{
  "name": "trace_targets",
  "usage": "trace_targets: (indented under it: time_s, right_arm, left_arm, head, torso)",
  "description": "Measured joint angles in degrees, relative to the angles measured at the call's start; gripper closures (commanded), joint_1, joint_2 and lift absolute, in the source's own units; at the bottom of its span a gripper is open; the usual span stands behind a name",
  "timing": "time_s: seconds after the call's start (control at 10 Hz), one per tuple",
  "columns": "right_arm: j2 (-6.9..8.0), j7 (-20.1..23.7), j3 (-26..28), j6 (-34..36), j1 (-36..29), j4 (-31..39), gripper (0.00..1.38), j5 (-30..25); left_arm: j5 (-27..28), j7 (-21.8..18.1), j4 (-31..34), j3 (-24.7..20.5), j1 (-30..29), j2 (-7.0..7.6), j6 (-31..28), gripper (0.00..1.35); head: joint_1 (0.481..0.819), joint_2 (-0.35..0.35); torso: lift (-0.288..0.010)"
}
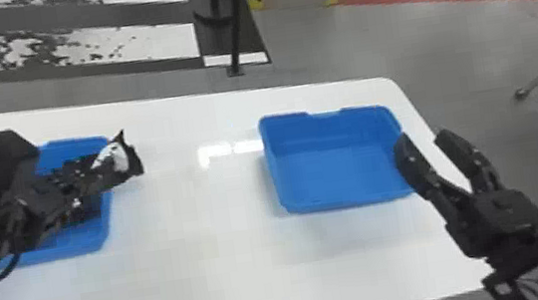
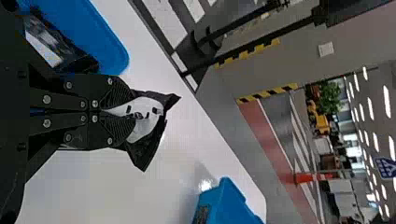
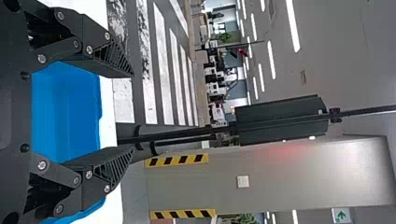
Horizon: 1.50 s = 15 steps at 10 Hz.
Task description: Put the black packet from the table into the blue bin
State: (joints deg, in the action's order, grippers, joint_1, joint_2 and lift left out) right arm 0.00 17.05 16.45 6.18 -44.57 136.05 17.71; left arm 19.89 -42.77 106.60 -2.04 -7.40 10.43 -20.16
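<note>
In the head view my left gripper [image 1: 110, 172] is over the right edge of the left blue bin [image 1: 66, 251], shut on a black packet [image 1: 133, 160] with a white label. The left wrist view shows the packet [image 2: 148, 148] pinched and crumpled at the fingertips of the left gripper [image 2: 122, 112]. The right blue bin [image 1: 336, 172] stands on the table with bare floor inside. My right gripper [image 1: 420, 141] is parked open at that bin's right side, and in the right wrist view the right gripper [image 3: 133, 112] has nothing between its fingers.
The white table [image 1: 190, 274] runs between and in front of the two bins. Its right edge passes under the right gripper. In the left wrist view, a black packet [image 2: 70, 51] lies in the left bin [image 2: 100, 32]. A dark stand [image 1: 235, 68] is behind the table.
</note>
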Motion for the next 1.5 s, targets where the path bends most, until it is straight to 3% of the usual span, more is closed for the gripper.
trace_targets:
  time_s: [0.2, 0.3, 0.4, 0.5, 0.7, 1.0, 1.2, 1.5]
  right_arm:
    - [0.00, 0.0, 0.0, 0.0, 0.0, 0.1, 0.51, 0.0]
    - [0.00, 0.0, 0.0, 0.0, -0.1, 0.1, 0.51, 0.0]
    - [0.00, 0.0, 0.0, 0.0, -0.1, 0.1, 0.51, 0.0]
    - [0.00, 0.0, 0.0, 0.0, -0.1, 0.1, 0.51, 0.1]
    - [0.00, 0.0, 0.0, 0.0, -0.2, 0.2, 0.51, 0.1]
    - [0.00, -0.1, 0.1, 0.0, -0.4, 0.5, 0.51, 0.2]
    - [0.00, -0.1, 0.1, 0.0, -0.7, 0.8, 0.51, 0.4]
    - [0.00, -0.1, 0.3, 0.0, -1.5, 1.4, 0.51, 0.7]
  left_arm:
    - [3.7, -0.2, 1.0, -7.9, -2.6, -0.35, -0.1, 1.19]
    - [4.9, -0.2, 1.0, -10.6, -3.4, -0.55, -0.4, 0.87]
    - [5.0, -0.2, 1.0, -12.2, -3.9, -0.74, -1.0, 0.30]
    - [4.7, -0.2, 1.0, -13.2, -4.2, -1.02, -0.8, 0.06]
    - [2.7, -0.2, 1.0, -16.3, -5.1, -2.70, 3.5, 0.17]
    - [-3.8, 2.4, 6.8, -24.3, -11.0, -7.09, 8.2, 0.17]
    - [-11.9, 11.6, 17.1, -26.9, -21.8, -9.98, 9.3, 0.17]
    - [-27.9, 21.9, 25.3, -25.9, -35.6, -10.42, 19.1, 0.17]
  head:
    - [0.695, -0.025]
    - [0.695, 0.024]
    - [0.695, 0.049]
    - [0.695, 0.055]
    - [0.695, 0.065]
    - [0.695, 0.111]
    - [0.695, 0.157]
    - [0.695, 0.146]
  torso:
    - [-0.110]
    - [-0.110]
    - [-0.110]
    - [-0.110]
    - [-0.110]
    - [-0.110]
    - [-0.110]
    - [-0.110]
